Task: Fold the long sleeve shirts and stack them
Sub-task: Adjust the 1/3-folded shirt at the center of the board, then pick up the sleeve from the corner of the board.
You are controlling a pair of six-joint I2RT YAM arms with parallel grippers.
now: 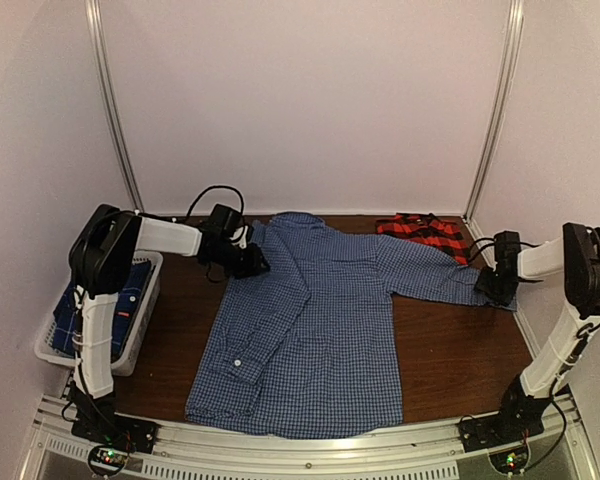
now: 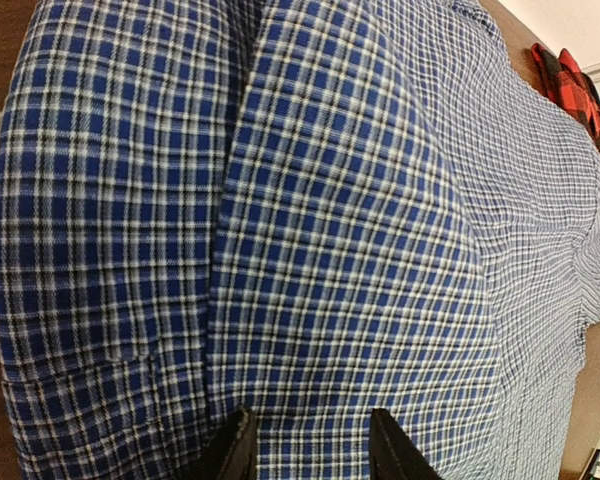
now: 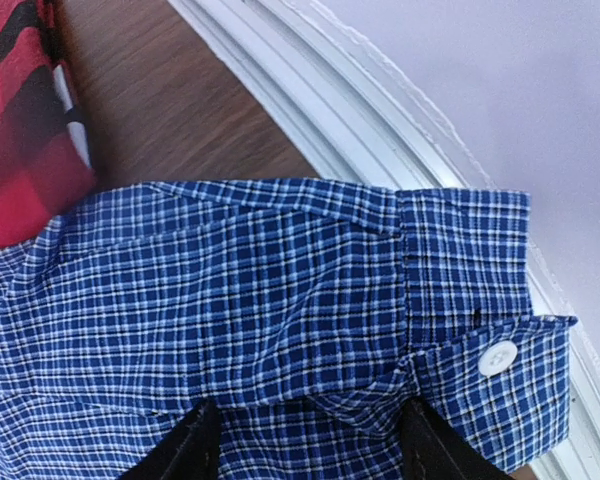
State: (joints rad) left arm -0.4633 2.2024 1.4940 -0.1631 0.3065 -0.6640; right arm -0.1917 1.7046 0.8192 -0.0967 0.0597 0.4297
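Blue-and-white gingham shirt (image 1: 310,320) is spread flat on the table (image 1: 450,350), with a gripper set at each side.

One sleeve is laid folded across the body; the other is stretched out to the right gripper (image 3: 310,445), whose fingers are held wide apart over puckered cloth beside the buttoned cuff (image 3: 470,260). The left gripper (image 1: 248,258) is placed at the shoulder; whether cloth is pinched there cannot be told. A red-and-black plaid shirt (image 1: 420,232) is seen at the far right, and a darker blue plaid shirt (image 1: 130,300) in the basket (image 1: 140,340).
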